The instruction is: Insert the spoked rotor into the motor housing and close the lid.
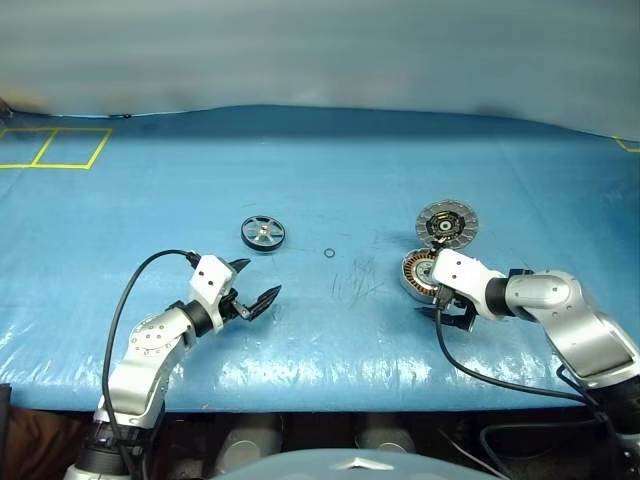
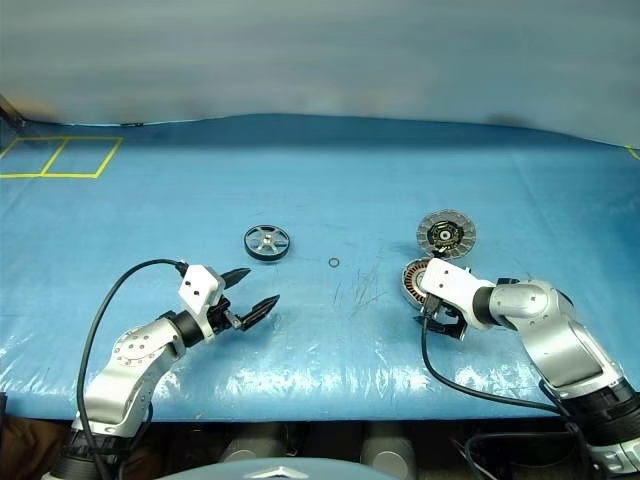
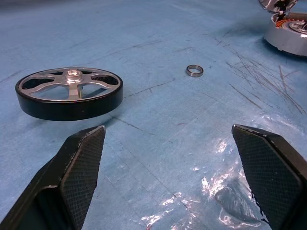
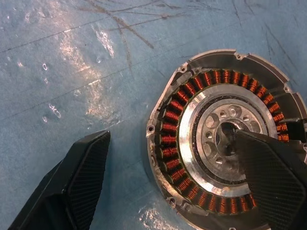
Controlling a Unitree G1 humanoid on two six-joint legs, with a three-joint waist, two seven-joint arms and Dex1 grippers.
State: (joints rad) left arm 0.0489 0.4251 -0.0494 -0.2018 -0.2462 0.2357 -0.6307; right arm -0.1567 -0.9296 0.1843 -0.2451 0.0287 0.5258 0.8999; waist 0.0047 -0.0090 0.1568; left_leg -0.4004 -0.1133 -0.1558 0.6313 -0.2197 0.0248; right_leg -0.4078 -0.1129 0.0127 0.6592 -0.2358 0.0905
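Both claws released, nothing grasped. Right gripper (image 4: 172, 187) hovers over motor housing (image 4: 218, 143); lid (image 1: 446, 222) just beyond at 12 o'clock. Spoked rotor (image 3: 69, 92) lies at 1 o'clock of left gripper (image 1: 254, 288). Advice: straddle rotor rim squarely, pinch evenly, lift level.

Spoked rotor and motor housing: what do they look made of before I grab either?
The spoked rotor looks like bright machined metal at its spokes and hub, inside a smooth black outer ring, which may be coated metal or plastic; that is unclear. The motor housing looks like dull silver cast metal with screw holes on its rim, and holds a ring of copper-coloured wire coils around a shiny metal hub.
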